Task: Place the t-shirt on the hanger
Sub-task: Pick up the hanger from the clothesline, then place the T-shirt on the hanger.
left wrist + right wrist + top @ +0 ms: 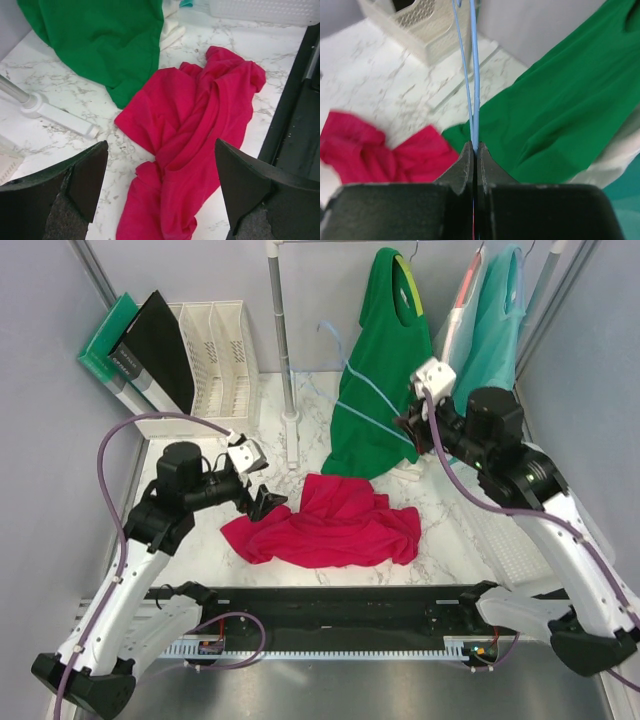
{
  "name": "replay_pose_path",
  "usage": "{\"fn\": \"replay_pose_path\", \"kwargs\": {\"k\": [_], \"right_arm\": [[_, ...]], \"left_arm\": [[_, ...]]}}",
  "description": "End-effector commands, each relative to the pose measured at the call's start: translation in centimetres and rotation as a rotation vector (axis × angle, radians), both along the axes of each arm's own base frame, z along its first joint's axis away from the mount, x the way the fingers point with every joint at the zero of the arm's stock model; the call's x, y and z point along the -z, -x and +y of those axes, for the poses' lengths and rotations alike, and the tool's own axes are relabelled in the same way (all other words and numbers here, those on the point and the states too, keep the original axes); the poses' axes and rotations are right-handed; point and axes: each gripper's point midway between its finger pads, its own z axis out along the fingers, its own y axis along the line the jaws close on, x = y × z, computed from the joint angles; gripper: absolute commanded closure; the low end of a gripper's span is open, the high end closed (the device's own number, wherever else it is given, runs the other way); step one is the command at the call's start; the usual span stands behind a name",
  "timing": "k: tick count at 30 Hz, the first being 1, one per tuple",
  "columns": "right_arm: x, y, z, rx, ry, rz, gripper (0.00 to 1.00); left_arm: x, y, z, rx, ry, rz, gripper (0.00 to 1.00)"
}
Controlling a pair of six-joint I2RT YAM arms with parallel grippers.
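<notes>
The crimson t-shirt (330,525) lies crumpled on the marble table; it also shows in the left wrist view (195,135) and the right wrist view (380,155). My left gripper (262,502) is open and hovers well above the shirt's left end, with the cloth beyond its fingers (160,200). The thin light-blue wire hanger (368,390) stands raised in front of the dark green shirt. My right gripper (408,426) is shut on the hanger's wire (474,75), which runs up out of the closed jaws.
A dark green t-shirt (385,370) and a teal t-shirt (495,325) hang on a white rack with a pole (283,350) at the back. White file holders (215,355) with dark folders stand back left. A black rail (340,625) runs along the near edge.
</notes>
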Motion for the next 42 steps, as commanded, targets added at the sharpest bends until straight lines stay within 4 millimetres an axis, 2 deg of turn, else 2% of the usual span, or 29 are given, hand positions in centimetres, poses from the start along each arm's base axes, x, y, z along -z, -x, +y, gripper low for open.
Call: {"fn": "replay_pose_path", "kwargs": {"k": [1,2,4,5,8,11,14,18,21,22,24,25,26,28,30,31,32,34,35,37,39,40,41,42], "right_arm": [[3.7,8.0,-0.2,-0.269,0.080,0.070,1.00],[5.7,9.0,-0.4,-0.297,0.109,0.113,1.00],[6.4,11.0,-0.7,-0.367,0.132,0.093,1.00],[7.7,11.7,-0.8,-0.393,0.154,0.123,1.00],[9.0,13.5,-0.5,-0.496,0.175,0.124,1.00],[9.6,14.6,0.1,-0.557,0.145,0.133,1.00],[9.6,14.7,0.5,-0.577,0.130,0.136,1.00],[9.5,14.8,1.0,-0.594,0.105,0.145,1.00],[9.3,15.0,1.3,-0.614,0.090,0.140,1.00],[9.2,15.0,1.3,-0.617,0.088,0.135,1.00],[9.3,15.1,1.4,-0.626,0.087,0.138,1.00],[9.4,15.1,1.4,-0.627,0.090,0.140,1.00],[9.7,15.0,1.4,-0.627,0.095,0.145,0.96],[10.2,14.4,1.4,-0.614,0.110,0.161,0.69],[10.9,13.6,1.6,-0.600,0.132,0.194,0.42],[10.8,13.4,1.6,-0.599,0.144,0.194,0.37],[11.3,12.8,1.8,-0.605,0.162,0.218,0.26],[10.9,12.4,2.1,-0.626,0.191,0.219,0.16],[11.5,11.6,2.5,-0.626,0.202,0.250,0.08],[10.8,11.3,3.0,-0.650,0.214,0.257,0.05],[11.5,10.5,3.8,-0.690,0.259,0.263,0.04],[11.4,10.5,4.5,-0.696,0.287,0.255,0.05],[12.2,10.1,5.1,-0.699,0.310,0.278,0.13],[12.5,10.0,5.6,-0.702,0.329,0.278,0.15]], "left_arm": [[-2.2,2.1,-1.1,0.080,0.167,-0.045,0.07],[-2.0,2.2,-1.2,0.091,0.172,-0.046,0.08],[-2.6,2.3,-1.4,0.116,0.184,-0.077,0.08],[-2.5,2.2,-1.5,0.128,0.179,-0.086,0.08],[-1.5,2.0,-2.0,0.185,0.136,-0.119,0.11],[0.2,2.1,-2.3,0.259,0.088,-0.182,0.11],[1.5,1.8,-2.4,0.265,0.070,-0.220,0.11],[2.6,2.9,-3.5,0.359,0.071,-0.216,0.14],[3.5,2.7,-4.3,0.379,0.055,-0.187,0.27],[3.6,2.8,-4.5,0.388,0.055,-0.179,0.39],[4.2,3.0,-4.7,0.405,0.049,-0.164,0.52],[4.1,3.0,-4.8,0.410,0.047,-0.165,0.68],[4.4,3.0,-4.8,0.414,0.041,-0.154,0.77],[5.1,3.4,-4.8,0.433,0.022,-0.135,0.98],[5.8,3.7,-4.9,0.438,0.000,-0.120,0.98],[6.2,3.9,-4.8,0.440,-0.014,-0.103,0.98],[6.5,4.0,-4.8,0.440,-0.024,-0.093,0.98],[7.4,4.1,-4.9,0.439,-0.064,-0.076,0.98],[7.8,3.8,-4.8,0.421,-0.085,-0.068,0.98],[8.4,3.8,-5.1,0.418,-0.109,-0.037,0.98],[8.6,3.8,-5.4,0.408,-0.130,-0.008,0.98],[9.3,3.6,-5.6,0.401,-0.143,0.027,0.98],[9.4,3.5,-5.6,0.387,-0.147,0.052,0.98],[9.4,3.4,-5.7,0.368,-0.136,0.094,0.98]]}}
